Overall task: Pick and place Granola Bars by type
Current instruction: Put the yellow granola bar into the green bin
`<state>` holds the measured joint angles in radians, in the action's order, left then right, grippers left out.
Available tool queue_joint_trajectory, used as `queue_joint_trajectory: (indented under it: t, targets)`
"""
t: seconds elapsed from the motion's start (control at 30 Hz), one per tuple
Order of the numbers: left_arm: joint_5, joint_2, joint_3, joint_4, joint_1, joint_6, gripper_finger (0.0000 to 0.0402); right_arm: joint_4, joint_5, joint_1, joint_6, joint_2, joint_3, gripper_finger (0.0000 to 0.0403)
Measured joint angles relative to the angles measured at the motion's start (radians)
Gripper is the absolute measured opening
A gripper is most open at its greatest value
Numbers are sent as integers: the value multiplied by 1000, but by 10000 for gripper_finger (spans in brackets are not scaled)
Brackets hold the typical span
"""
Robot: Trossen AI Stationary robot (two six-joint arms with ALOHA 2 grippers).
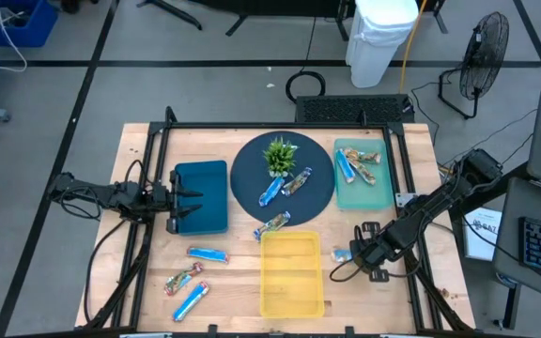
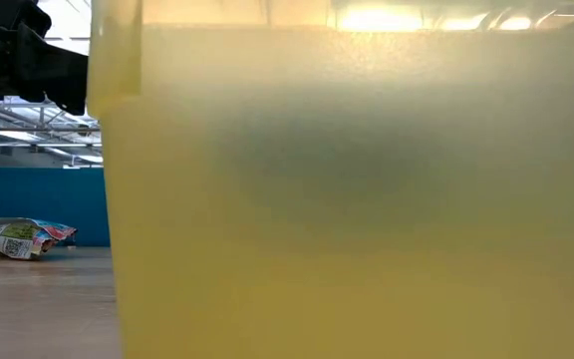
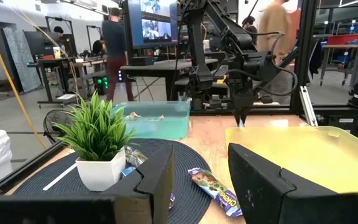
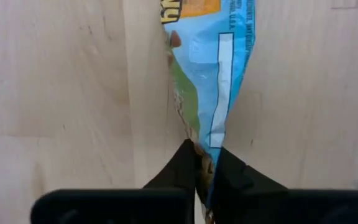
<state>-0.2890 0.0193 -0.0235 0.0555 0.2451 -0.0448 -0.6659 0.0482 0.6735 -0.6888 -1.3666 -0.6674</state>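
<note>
Two grippers are in view on the wooden table [image 1: 242,300]. The right gripper [image 1: 353,252] is lowered just right of the yellow tray [image 1: 292,299], and its fingers [image 4: 229,180] are pinched tight on the end of a blue-wrapped granola bar [image 4: 213,74] lying on the wood. The left gripper [image 1: 195,198] is held over the dark blue tray [image 1: 205,221], its jaws parted with nothing between them.

Two bars [image 1: 285,185] are seen on the round dark mat [image 1: 250,176] beside the small green plant [image 1: 280,155], and a third [image 1: 272,224] overlaps the mat's near edge. Several more lie in the teal tray [image 1: 364,192], though their exact count is hard to make out. Three bars [image 1: 191,278] are spread on the bare wood left of the yellow tray.
</note>
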Motion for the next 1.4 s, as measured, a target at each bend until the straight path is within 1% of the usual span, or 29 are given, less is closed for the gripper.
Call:
queue_joint_trajectory:
  t: [0.17,0.37,0.67,0.77,0.9,1.07,1.17,1.3,1.4]
  targets:
    - [0,0,0,0,0,0,159,-5,-45,0,15,20,1,6]
    - [0,0,0,0,0,0,159,-28,-207,0,18,119,1,3]
    - [0,0,0,0,0,0,159,-28,-438,0,20,320,1,1]
    - [0,0,0,0,0,0,159,-28,-491,0,23,364,1,1]
    - [0,0,0,0,0,0,159,-28,-501,0,28,391,1,1]
    - [0,0,0,0,0,0,159,-17,-517,0,27,394,2,0]
    - [0,0,0,0,0,0,159,97,-515,0,40,395,40,0]
    - [0,0,0,0,0,0,159,268,-437,0,80,395,125,0]
    - [0,0,0,0,0,0,159,349,-411,-3,81,413,181,0]
